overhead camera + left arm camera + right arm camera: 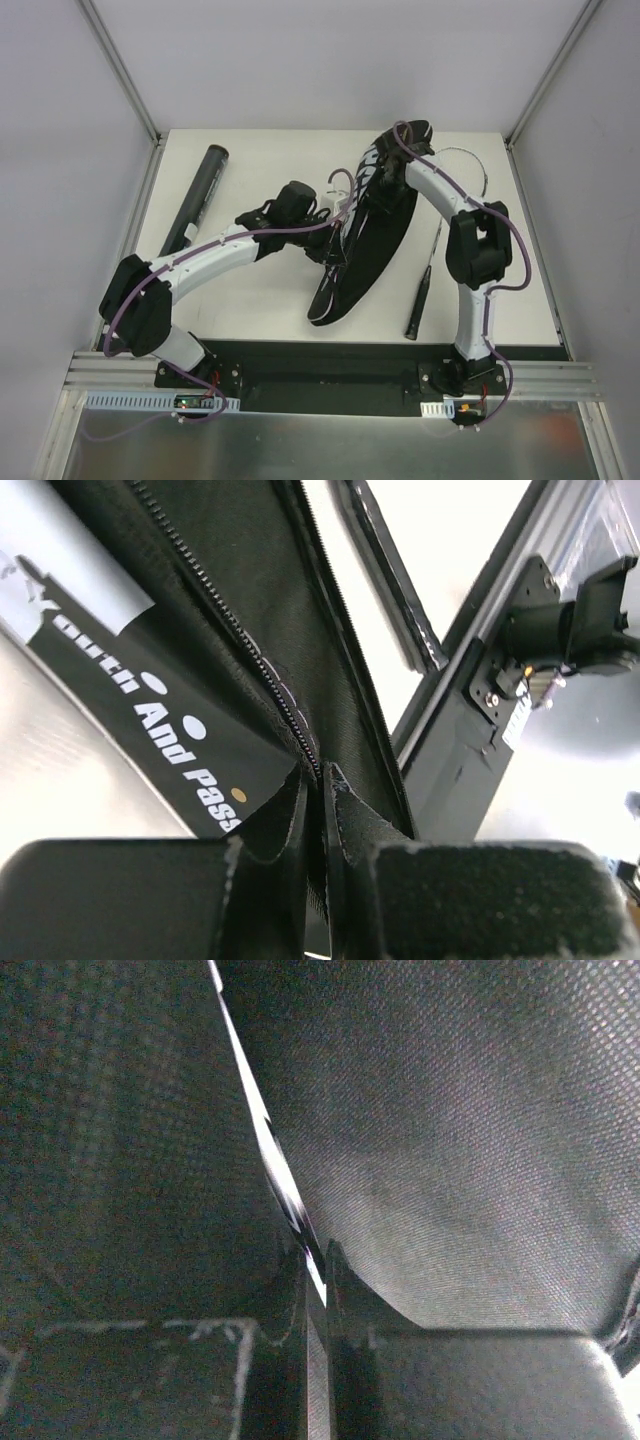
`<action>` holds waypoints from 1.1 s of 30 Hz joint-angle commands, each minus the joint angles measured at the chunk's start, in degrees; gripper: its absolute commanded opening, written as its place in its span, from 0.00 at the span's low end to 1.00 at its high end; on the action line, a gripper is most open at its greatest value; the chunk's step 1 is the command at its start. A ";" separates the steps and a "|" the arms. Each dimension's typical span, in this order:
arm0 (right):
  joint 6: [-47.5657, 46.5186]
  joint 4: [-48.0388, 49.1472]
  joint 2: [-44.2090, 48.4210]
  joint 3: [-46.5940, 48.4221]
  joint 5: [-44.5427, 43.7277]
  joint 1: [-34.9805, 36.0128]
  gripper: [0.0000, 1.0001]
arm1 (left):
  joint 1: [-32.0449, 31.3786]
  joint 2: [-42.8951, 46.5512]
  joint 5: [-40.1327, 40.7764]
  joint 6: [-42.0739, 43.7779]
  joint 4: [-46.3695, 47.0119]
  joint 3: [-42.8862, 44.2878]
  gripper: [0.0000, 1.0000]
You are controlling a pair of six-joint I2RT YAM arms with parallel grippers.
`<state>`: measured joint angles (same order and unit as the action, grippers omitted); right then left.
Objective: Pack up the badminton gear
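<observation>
Far left: long black tube [199, 196] is lying on the table [250, 300], well apart from the rest. Centre: left gripper [322, 865] is clamping narrow on the black bag [250, 580] edge beside the zipper [230, 628]. White lettering [165, 715] is reading "…outh And pass", both ends cut off. The bag is held up mid-table. Right gripper [318, 1335] is pinching bag fabric, with weave filling its view. Far right: racket [419, 305] is lying beside the bag, head partly hidden behind the right arm [475, 245].

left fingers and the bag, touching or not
Touching. The left wrist view shows the left fingers closed on a fold of the bag, with black fabric pinched between them.
</observation>
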<state>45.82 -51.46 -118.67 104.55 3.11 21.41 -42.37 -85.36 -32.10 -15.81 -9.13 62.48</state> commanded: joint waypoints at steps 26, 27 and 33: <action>-21.42 21.99 27.98 -33.98 30.27 -0.49 0.96 | 2.20 3.09 -2.80 -9.41 -8.98 -2.62 0.00; -16.78 25.06 27.10 -33.28 30.46 -0.32 0.96 | 2.20 3.18 -2.88 -9.50 -8.89 -2.97 0.00; -6.72 30.54 17.61 -25.91 29.84 1.18 0.95 | 2.20 4.33 -2.97 -10.03 -8.89 -3.77 0.00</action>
<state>29.15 -28.64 -95.77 73.21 30.57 21.63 -40.12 -84.27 -33.82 -24.67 -18.83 58.96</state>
